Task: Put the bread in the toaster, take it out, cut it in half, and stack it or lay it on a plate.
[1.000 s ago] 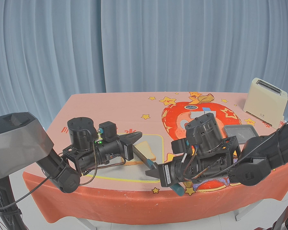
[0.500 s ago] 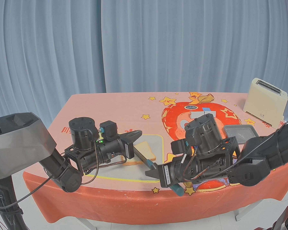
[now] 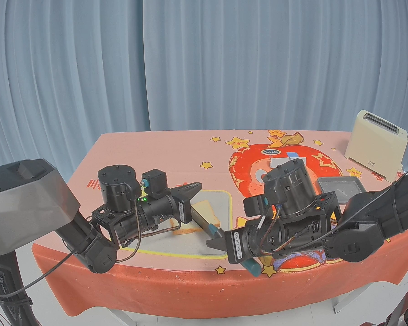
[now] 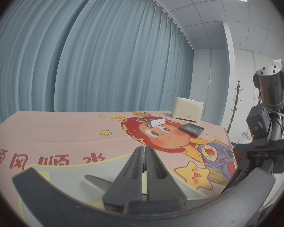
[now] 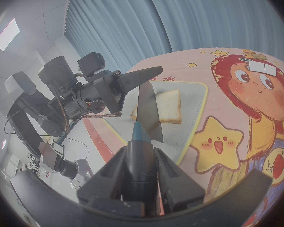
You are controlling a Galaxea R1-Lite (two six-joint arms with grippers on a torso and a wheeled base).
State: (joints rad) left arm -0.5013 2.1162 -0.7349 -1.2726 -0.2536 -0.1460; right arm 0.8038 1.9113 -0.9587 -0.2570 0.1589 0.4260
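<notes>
Where the blue curtain (image 3: 213, 55) closes off the room behind it, the table carries a pink cartoon tablecloth (image 3: 167, 155). A grey cutting mat (image 3: 181, 243) lies close to the table's front edge. The bread slice (image 3: 207, 211) lies flat on the mat.

The right gripper (image 3: 217, 243) is clamped on the handle of a knife (image 5: 148, 111), whose blade crosses the slice's near-left part. I cannot tell whether blade and bread touch.

The left gripper (image 4: 144, 161) hovers with its fingers together, just above the blade tip.

The toaster (image 3: 377, 145) stands at the far right corner by the edge. A dark rectangular tray (image 3: 341, 187) sits just beside it, well apart from the mat. The far left of the cloth is open.
</notes>
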